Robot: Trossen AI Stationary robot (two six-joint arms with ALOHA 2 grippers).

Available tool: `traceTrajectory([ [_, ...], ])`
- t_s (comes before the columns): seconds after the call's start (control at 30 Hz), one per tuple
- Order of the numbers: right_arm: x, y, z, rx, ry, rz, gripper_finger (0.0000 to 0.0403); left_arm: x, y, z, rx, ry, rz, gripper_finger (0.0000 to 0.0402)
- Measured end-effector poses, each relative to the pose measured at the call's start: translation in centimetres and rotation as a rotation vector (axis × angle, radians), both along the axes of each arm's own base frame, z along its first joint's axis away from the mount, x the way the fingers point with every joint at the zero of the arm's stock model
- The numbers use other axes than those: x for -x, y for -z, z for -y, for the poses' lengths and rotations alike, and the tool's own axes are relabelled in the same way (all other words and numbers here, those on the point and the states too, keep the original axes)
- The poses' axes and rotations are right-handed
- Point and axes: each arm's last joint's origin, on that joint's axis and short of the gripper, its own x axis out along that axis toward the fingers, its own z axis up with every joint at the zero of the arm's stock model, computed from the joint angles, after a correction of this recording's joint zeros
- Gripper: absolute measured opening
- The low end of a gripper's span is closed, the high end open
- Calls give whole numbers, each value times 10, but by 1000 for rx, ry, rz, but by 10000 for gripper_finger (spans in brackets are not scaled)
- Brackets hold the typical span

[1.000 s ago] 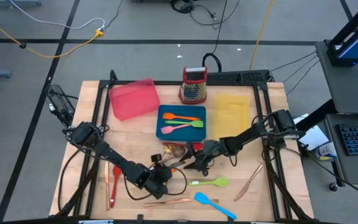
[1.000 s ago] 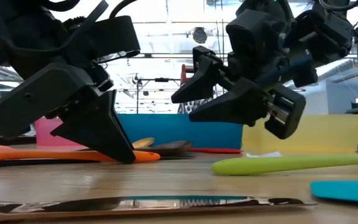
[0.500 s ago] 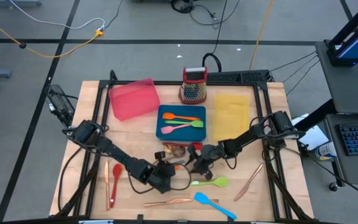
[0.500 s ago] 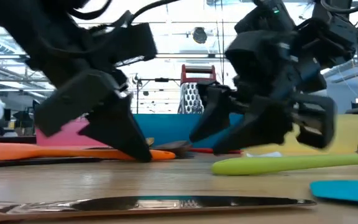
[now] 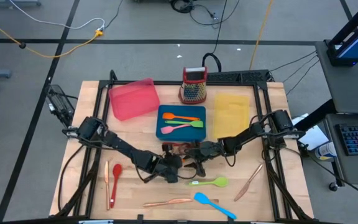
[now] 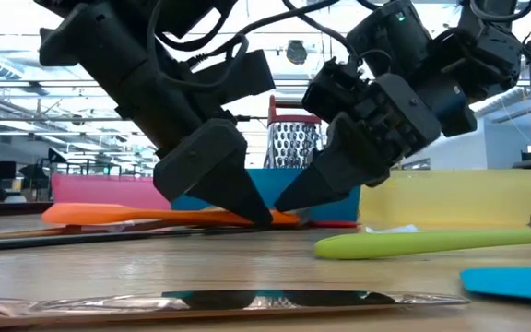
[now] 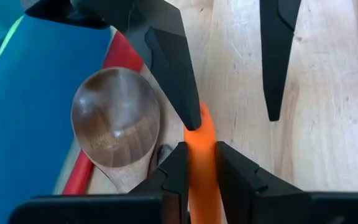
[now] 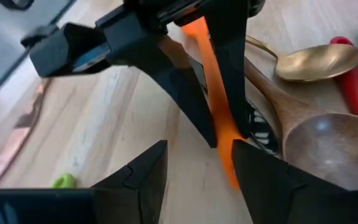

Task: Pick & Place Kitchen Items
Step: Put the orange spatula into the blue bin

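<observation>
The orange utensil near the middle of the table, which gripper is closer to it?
Left. The left gripper is shut on the orange utensil; the right gripper faces it, fingers open around the utensil's tip.

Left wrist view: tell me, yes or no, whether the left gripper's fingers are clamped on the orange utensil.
Yes, the left gripper has its two dark fingers pressed against both sides of the orange utensil.

Orange spatula (image 7: pixel 201 158), brown wood spoon (image 7: pixel 115 127), blue tray (image 7: pixel 23 112).
</observation>
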Motion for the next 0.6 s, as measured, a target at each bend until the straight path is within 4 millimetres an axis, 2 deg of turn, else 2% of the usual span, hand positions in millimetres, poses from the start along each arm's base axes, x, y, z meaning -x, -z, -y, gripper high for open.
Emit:
traceTrajectory([
  [0.5, 1, -2, -5, 37, 42, 17, 150, 1, -2, 5, 15, 10, 10, 63],
  [0.6, 1, -8, -5, 36, 44, 33, 150, 0, -4, 6, 23, 13, 22, 63],
])
